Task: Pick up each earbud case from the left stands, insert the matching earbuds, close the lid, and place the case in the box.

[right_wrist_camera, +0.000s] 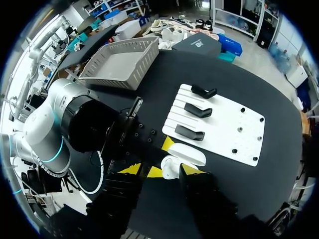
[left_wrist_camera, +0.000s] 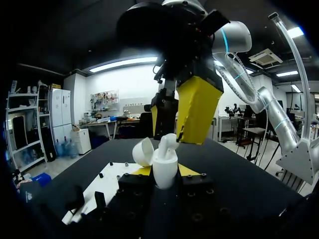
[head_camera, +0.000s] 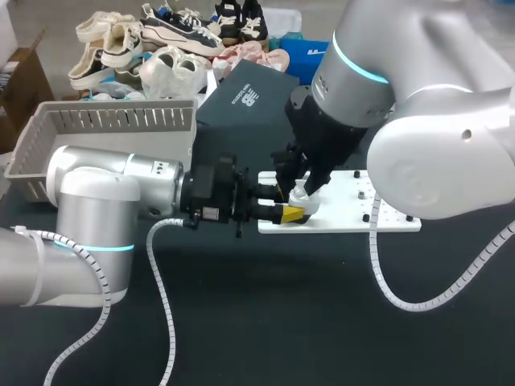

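The left arm [head_camera: 88, 209] lies low across the table [head_camera: 265, 322] and ends at the left end of the white board [head_camera: 386, 217]. The left gripper [head_camera: 291, 213] pinches the white earbud case [left_wrist_camera: 164, 172] from two sides, one yellow tip on each flank. The case stands upright at the board's near-left corner, with its lid tipped open toward the board.

The right arm [head_camera: 434, 137] comes down over the board from above. The right gripper [left_wrist_camera: 172, 132] is part open above a white earbud [left_wrist_camera: 167, 143], which stands with its lower end in the case's mouth.

Three black stands [right_wrist_camera: 197, 109] sit in a row along the board's left end, just beside the case.

The grey basket [head_camera: 105, 121] stands well apart from the board, beyond its left end at the table's far edge.

Bare black table runs along the board's near edge. Two spiral-wrapped cables [head_camera: 161, 289] hang across this strip, one off each end of the board.
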You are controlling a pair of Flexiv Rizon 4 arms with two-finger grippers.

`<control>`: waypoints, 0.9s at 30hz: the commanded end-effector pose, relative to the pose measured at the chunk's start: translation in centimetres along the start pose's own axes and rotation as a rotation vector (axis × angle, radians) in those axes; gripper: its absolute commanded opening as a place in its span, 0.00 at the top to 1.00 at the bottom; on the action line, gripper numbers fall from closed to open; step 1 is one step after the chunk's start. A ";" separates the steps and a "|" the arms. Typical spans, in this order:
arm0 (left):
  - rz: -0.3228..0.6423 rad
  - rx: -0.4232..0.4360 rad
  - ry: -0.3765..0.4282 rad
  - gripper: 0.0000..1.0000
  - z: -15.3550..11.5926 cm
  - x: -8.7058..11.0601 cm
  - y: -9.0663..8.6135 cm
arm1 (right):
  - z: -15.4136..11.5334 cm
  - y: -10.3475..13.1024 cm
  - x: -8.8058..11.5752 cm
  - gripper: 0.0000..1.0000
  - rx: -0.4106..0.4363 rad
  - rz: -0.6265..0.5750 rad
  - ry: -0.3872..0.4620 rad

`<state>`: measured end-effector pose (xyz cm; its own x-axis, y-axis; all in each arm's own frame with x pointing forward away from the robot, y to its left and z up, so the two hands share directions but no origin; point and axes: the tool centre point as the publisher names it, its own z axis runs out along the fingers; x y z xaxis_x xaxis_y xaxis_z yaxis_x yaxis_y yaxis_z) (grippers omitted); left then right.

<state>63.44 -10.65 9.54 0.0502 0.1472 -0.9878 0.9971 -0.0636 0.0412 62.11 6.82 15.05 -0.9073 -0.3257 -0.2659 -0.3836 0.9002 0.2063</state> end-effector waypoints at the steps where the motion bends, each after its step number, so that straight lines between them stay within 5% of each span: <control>1: 0.001 -0.002 -0.002 1.00 0.0 0.1 0.0 | -0.6 0.0 0.6 0.52 0.007 0.003 -0.013; 4: 0.001 -0.002 -0.002 1.00 0.0 0.1 0.0 | -0.7 -0.1 0.7 0.32 0.012 0.006 -0.016; 7: 0.001 -0.002 -0.002 1.00 0.0 0.1 0.0 | -1.0 -0.3 0.9 0.23 0.018 0.014 -0.022; 27: 0.001 -0.002 -0.002 1.00 0.0 0.1 0.0 | -1.6 -3.3 2.9 0.15 0.109 0.110 -0.008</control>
<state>63.44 -10.65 9.54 0.0502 0.1472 -0.9878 0.9971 -0.0635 0.0412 60.51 2.59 15.23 -0.9409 -0.2232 -0.2548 -0.2617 0.9566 0.1283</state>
